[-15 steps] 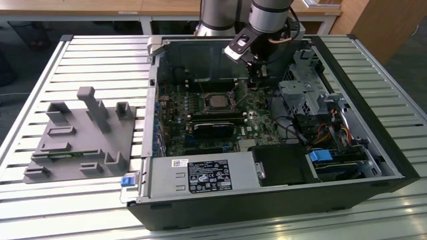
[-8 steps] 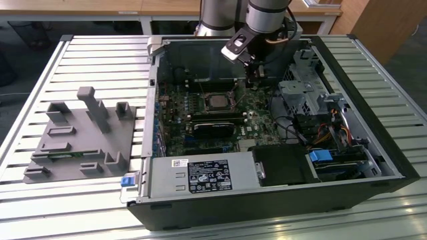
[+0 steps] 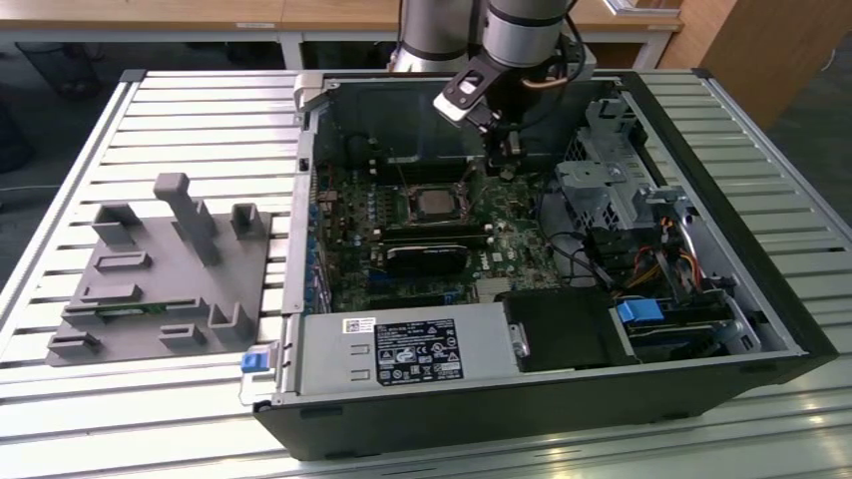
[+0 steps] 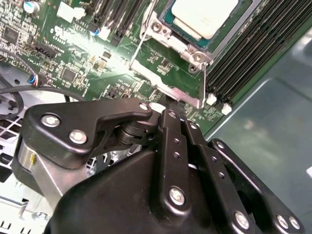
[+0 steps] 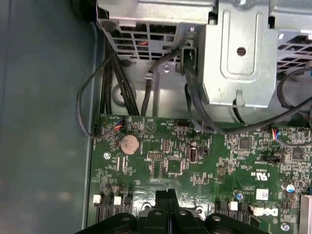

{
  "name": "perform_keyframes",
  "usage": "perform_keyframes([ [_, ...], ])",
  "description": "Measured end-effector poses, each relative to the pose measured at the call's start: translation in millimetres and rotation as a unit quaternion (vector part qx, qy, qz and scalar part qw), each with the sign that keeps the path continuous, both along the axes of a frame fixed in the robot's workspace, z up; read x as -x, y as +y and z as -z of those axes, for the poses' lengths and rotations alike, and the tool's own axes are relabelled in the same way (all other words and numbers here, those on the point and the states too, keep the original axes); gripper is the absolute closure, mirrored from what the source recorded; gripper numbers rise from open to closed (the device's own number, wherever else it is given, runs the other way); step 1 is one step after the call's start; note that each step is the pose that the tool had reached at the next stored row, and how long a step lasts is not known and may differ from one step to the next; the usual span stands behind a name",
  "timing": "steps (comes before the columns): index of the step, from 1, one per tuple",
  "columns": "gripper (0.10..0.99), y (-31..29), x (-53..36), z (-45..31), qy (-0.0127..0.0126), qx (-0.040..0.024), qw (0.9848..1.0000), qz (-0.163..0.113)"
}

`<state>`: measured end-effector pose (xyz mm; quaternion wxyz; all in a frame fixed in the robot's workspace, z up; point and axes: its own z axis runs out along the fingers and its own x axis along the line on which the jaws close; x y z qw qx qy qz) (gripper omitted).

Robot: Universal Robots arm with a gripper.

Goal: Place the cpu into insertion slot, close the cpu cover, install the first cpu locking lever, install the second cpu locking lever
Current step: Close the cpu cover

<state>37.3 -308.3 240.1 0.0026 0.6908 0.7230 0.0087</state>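
Observation:
The cpu [image 4: 202,17] shows its silvery-tan top and lies in the insertion slot [image 3: 433,190] on the green board. Beside it stands the silver cpu cover [image 4: 168,36], open as far as I can tell. A thin wire lever [image 4: 138,48] stands raised at one side of the frame. My gripper [image 4: 178,119] hangs low over the board just off a corner of the frame, its black fingers [image 5: 163,197] pressed together with nothing seen between them. In the exterior view the gripper [image 3: 505,165] stands to the right of the cpu [image 3: 433,205].
Long black memory slots [image 4: 243,58] flank the socket. A coin battery [image 5: 129,144], cables [image 5: 146,92] and a metal drive cage [image 3: 606,185] lie close to the gripper. The case walls [image 3: 309,150] enclose the board. A grey fixture [image 3: 160,274] sits on the table at the exterior view's left.

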Motion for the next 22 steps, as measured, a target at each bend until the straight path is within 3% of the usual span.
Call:
perform_keyframes([
  [22, 0.98, 0.0, 26.2, 3.1, 0.0, 0.0, 1.0, 0.0],
])
